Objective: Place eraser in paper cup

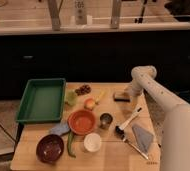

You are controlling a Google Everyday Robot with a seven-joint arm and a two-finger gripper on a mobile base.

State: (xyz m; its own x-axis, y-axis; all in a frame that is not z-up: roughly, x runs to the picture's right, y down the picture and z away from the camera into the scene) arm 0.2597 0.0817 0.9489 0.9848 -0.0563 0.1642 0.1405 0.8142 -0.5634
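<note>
The eraser (120, 96), a small tan-topped block on a dark base, lies on the wooden table (113, 160) at the back right. My gripper (129, 93) is at the end of the white arm, right beside the eraser's right end and low over the table. I cannot tell whether it touches the eraser. The paper cup (92, 142), small, round and white, stands upright near the table's front middle, well away from the gripper.
A shiny metal cup (106, 120) and an orange bowl (82, 121) stand between the eraser and the paper cup. A white-handled brush (129, 121), grey cloth (142, 136), green tray (42, 100), pale green cup (71, 98) and maroon bowl (50, 148) also sit on the table.
</note>
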